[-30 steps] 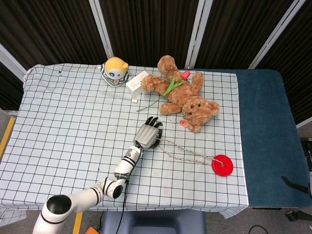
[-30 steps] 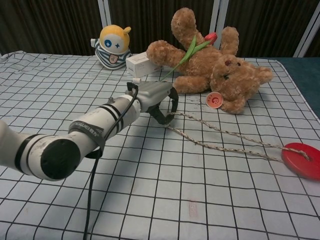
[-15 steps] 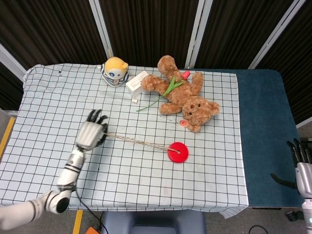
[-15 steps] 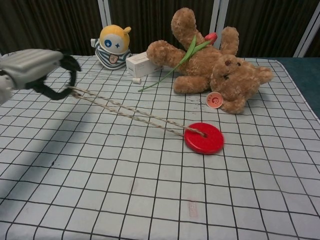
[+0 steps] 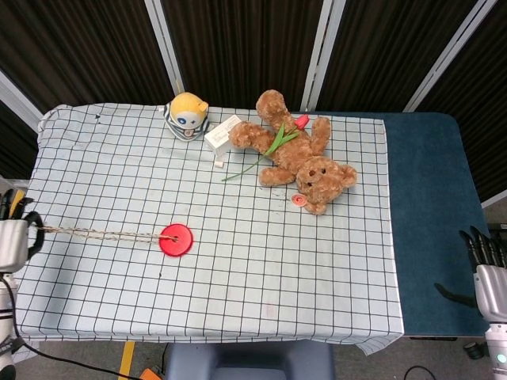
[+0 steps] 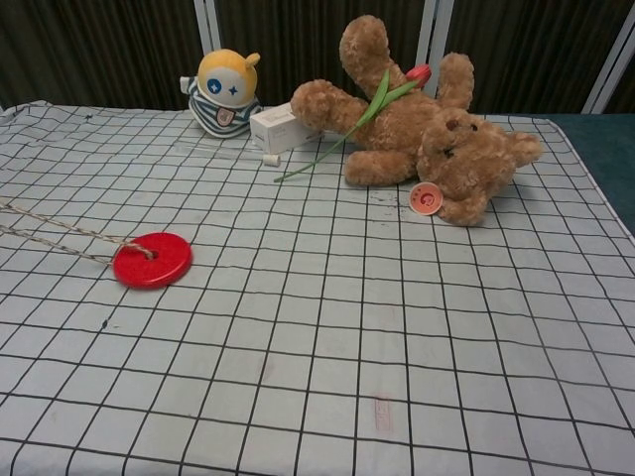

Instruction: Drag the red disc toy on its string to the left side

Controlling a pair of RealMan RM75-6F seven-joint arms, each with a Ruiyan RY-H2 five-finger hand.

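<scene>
The red disc toy (image 5: 176, 239) lies flat on the checked cloth at the table's left side; in the chest view the red disc toy (image 6: 151, 260) sits at the left. Its braided string (image 5: 99, 233) runs taut leftward to my left hand (image 5: 13, 239), which holds the string's end past the table's left edge. In the chest view the string (image 6: 55, 238) leaves the frame at the left and the left hand is out of sight. My right hand (image 5: 489, 271) hangs off the table at the far right, fingers apart, holding nothing.
A brown teddy bear (image 5: 297, 158) with a tulip (image 5: 279, 138) lies at the back centre. Beside it are a small white box (image 5: 223, 131) and a yellow-headed doll (image 5: 187, 115). A blue mat (image 5: 432, 222) covers the table's right part.
My left hand has pulled the string further left, off the table's edge. The red disc slid from the table's middle to its left side. The right hand stayed at the far right.
</scene>
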